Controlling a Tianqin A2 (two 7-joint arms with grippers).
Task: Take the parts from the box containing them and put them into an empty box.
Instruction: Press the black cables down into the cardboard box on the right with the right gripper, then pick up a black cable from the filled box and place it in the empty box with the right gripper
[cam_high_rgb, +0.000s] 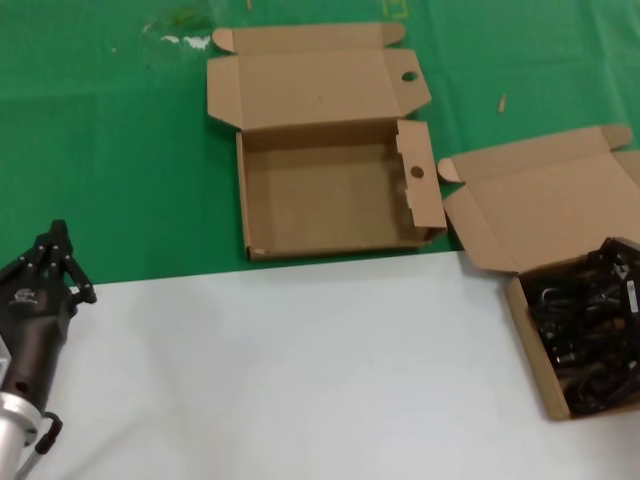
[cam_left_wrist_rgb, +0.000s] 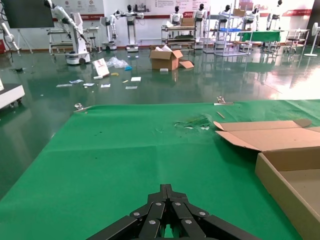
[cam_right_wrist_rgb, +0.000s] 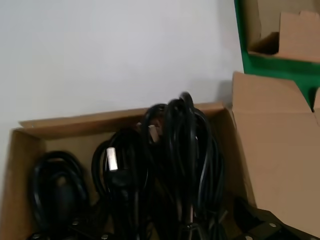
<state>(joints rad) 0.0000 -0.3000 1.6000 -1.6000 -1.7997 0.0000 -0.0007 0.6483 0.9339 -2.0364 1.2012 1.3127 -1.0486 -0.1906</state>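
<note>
- Step in hand, by my reading: first pick. No cable lifted yet.
- Parts: black coiled cables, all lying in the full box at the counter's right edge, lid folded back.
- Empty box: on the green cloth at centre, lid open, round holes in tab and side flap, nothing inside.
- Right hand: only a dark edge shows in the right wrist view, low over the cable coils; its fingers are wide apart.
- Left hand: parked at the counter's left edge, fingers drawn together, holding nothing.
- Next move calls for descending onto one bundle, clamping it, then carrying it left and away from the robot to the empty box. Coils lie tangled; two may lift at once.
</note>
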